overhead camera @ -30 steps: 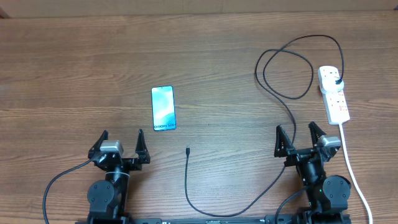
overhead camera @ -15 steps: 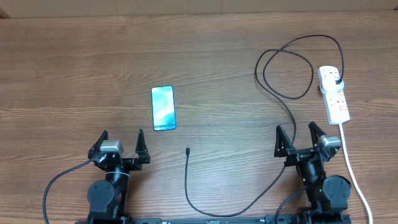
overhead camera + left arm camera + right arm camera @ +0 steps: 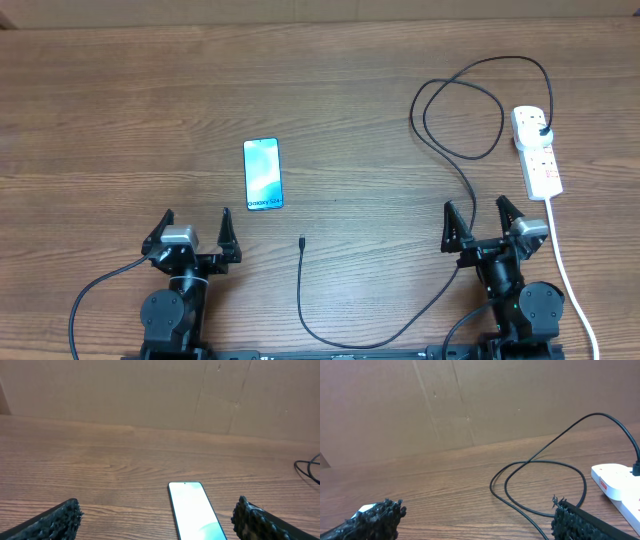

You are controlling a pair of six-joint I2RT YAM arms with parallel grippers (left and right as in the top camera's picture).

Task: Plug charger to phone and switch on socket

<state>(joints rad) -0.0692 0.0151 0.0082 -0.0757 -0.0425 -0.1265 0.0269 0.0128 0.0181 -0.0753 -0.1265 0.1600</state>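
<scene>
Charger [image 3: 299,280], one; phone [image 3: 262,175], one; socket [image 3: 537,152], one; left gripper [image 3: 196,216] and right gripper [image 3: 475,206] gaping.

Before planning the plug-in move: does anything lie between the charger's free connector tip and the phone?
Nothing visible does. Only bare table separates the connector tip of the charger from the phone, up-left of it in the overhead view.

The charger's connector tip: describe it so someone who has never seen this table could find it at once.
On the wooden table, find the lit phone; in the overhead view, look just below and right of it. There a thin black cable ends in a small connector tip, lying free on the wood. The cord at the far right is thick and white.
</scene>
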